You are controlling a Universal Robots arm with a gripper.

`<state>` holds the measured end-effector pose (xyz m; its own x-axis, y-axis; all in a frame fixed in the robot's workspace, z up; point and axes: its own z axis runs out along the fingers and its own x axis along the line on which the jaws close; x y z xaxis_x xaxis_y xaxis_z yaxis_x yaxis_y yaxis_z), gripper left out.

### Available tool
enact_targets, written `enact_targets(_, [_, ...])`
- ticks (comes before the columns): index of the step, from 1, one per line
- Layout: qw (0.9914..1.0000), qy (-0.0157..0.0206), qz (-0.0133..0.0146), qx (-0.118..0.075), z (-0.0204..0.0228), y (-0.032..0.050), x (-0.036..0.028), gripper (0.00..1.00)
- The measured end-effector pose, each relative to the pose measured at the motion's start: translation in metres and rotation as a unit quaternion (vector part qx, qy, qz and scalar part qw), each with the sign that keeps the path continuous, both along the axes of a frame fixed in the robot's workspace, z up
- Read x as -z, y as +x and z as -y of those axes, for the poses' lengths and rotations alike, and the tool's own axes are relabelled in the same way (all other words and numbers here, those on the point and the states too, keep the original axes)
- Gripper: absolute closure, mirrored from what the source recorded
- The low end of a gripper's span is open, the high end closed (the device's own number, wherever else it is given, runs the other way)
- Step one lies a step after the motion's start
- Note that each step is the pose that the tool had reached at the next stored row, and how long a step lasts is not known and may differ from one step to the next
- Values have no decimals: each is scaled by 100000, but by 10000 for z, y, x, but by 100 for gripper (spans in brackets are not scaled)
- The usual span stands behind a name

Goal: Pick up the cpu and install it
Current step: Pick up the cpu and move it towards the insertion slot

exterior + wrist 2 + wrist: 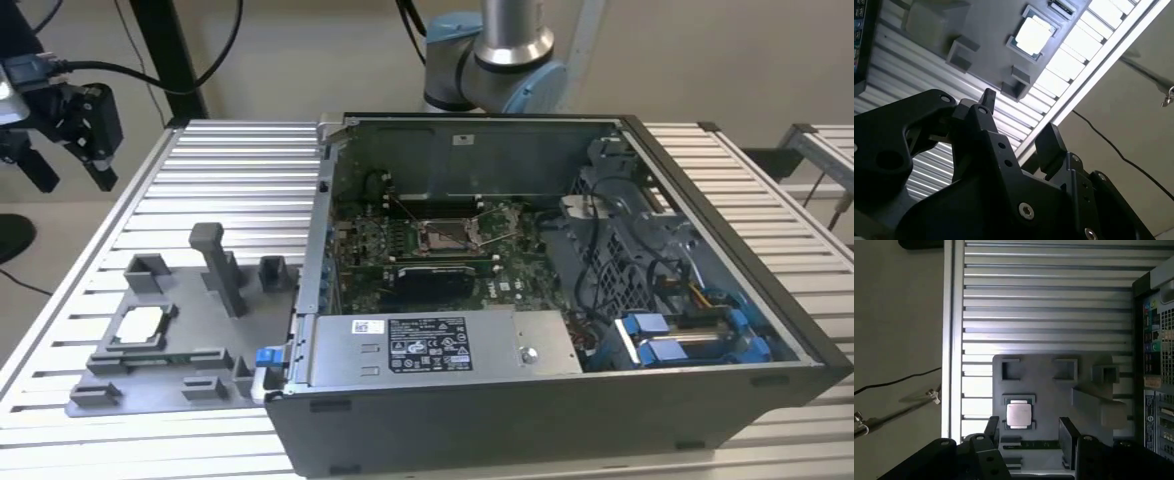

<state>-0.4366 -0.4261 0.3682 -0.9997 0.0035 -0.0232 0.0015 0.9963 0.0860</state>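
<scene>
Ribbed aluminium table (pixel 227 170) spans the whole exterior view. On it, filling the centre and the exterior view's right, lies an open computer case (pixel 534 430). The motherboard (pixel 400 245) faces up inside, the square socket (pixel 447 235) sits mid-board, and the power supply (pixel 434 345) runs along the near wall. Blue drive caddies (pixel 681 335) sit at lower right.

Grey fixture plate (pixel 200 320) lies on the table at the exterior view's lower left, just beside the case. It carries raised blocks and one tall upright post (pixel 214 265).

The cpu (pixel 143 323) lies flat in a framed pocket near the plate's outer edge, pale top up. It is nowhere near the socket. It also shows in both wrist views (pixel 1032 35) (pixel 1019 415), with nothing resting on it.

The arm's base column (pixel 501 50) stands behind the case at top centre. The gripper (pixel 76 183) hangs at the exterior view's upper left, out past the table's edge, with its fingers pointing down. It is high above the cpu and well apart from it.

In both wrist views the gripper (pixel 1019 114) (pixel 1029 426) is spread wide and holds nothing. In the first wrist view the cpu lines up between the fingers (pixel 1066 432).

The arm's links between base and gripper are out of frame. The gripper's upper body is cut by the edge. The post and blocks stand between the cpu and the case. Whether the socket's latch is raised is hard to make out.

A thin cable (pixel 899 380) lies on the floor beside the table.
</scene>
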Motion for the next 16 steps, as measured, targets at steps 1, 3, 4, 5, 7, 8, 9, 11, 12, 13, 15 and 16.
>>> enact_targets(1, [100000,69,2,-82,1,0,15,100])
enact_targets(3, [99999,231,1,-268,2,-2,44,100])
enact_targets(4, [99999,298,-1,-363,3,-3,59,100])
enact_targets(5, [99998,367,2,-458,4,-4,76,100])
enact_targets(7, [99997,471,1,-633,5,-5,108,100])
enact_targets(8, [99996,523,-1,-735,6,-5,124,100])
enact_targets(9, [99995,563,3,-841,7,-6,138,100])
enact_targets(11, [99994,589,-9,-941,7,-6,143,100])
enact_targets(12, [99994,588,-11,-944,7,-6,143,100])
enact_targets(13, [99994,595,-1,-949,7,-6,144,100])
enact_targets(15, [99994,596,-2,-949,7,-6,145,100])
enact_targets(16, [99994,597,-5,-949,7,-6,145,100])
